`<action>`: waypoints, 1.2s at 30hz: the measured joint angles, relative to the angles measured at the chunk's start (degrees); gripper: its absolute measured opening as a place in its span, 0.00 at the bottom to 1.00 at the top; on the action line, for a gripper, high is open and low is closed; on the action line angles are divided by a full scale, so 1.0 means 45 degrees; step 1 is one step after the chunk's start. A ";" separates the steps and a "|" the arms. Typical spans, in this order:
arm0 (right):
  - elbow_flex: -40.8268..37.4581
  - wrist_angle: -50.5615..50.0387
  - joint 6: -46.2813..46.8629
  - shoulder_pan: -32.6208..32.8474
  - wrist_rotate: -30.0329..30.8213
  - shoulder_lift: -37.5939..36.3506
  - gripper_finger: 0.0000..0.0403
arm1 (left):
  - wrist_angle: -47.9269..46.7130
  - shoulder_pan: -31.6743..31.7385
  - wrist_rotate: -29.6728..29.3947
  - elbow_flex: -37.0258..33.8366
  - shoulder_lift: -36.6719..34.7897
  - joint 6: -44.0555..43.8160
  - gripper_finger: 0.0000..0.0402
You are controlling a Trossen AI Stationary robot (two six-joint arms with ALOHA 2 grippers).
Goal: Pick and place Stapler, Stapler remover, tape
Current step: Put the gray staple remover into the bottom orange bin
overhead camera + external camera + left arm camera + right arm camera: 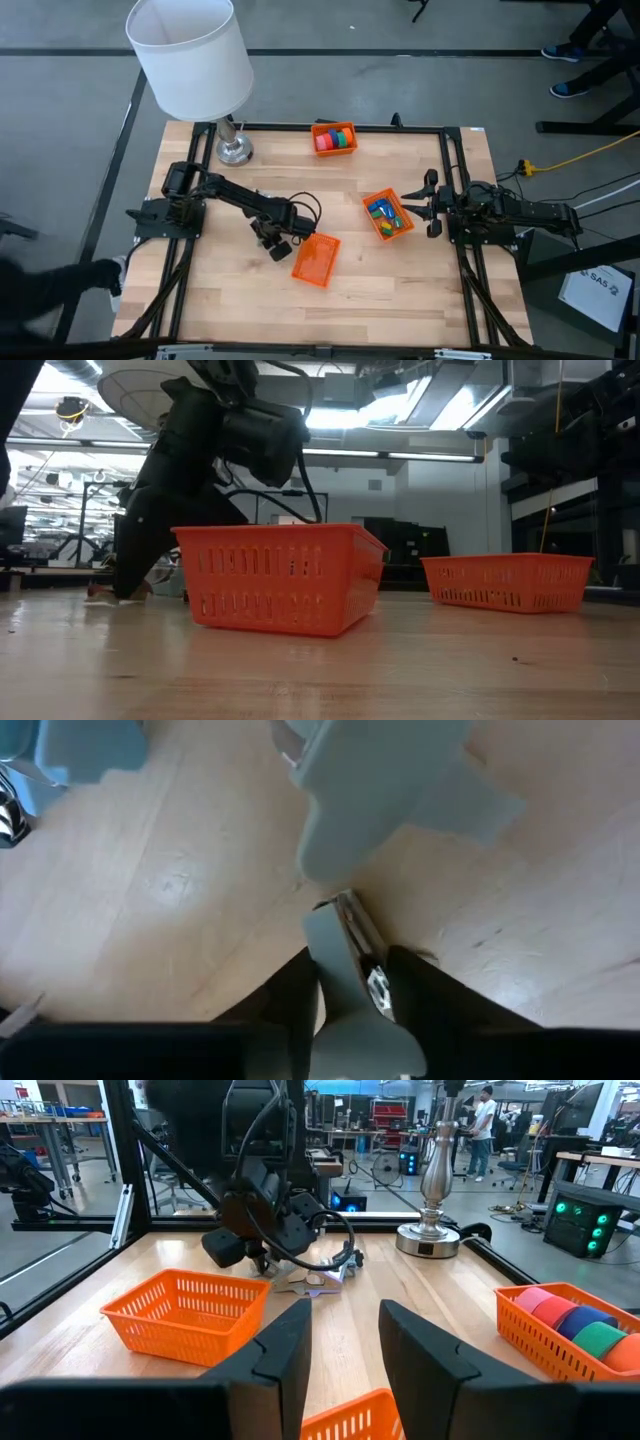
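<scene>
My left gripper (272, 245) points down at the table's middle, just left of an empty orange basket (316, 260). It is shut on a grey stapler with a metal strip (345, 955) that lies on the wood. A second grey piece with flared sides, seemingly the stapler remover (385, 780), lies just past it on the table. The tape rolls (335, 138) sit in an orange basket at the far edge. My right gripper (340, 1345) waits open at the table's right side, nothing between its fingers. My left gripper pinches the grey stapler's two long sides (335, 985) between its two fingers, near one end. The fingers come from above, pointing steeply down, and lie across the stapler. The stapler rests on the table.
A third orange basket (387, 215) with small coloured blocks stands right of centre. A lamp with a white shade (190, 50) and metal base (235, 150) stands at the far left. Bare wood lies along the near edge.
</scene>
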 joint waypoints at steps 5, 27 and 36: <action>0.0000 0.0000 0.0000 0.0001 -0.0001 0.0004 0.31 | -0.0005 0.0009 -0.0126 0.0000 0.0000 -0.0010 0.22; 0.0000 0.0000 0.0000 0.0000 -0.0001 0.0003 0.31 | 0.0280 -0.1460 -0.4376 0.3931 -0.0899 0.0049 0.22; 0.0000 0.0000 0.0000 -0.0001 0.0003 0.0004 0.31 | 0.4363 -0.1836 -0.4263 0.4011 -0.0526 0.3935 0.22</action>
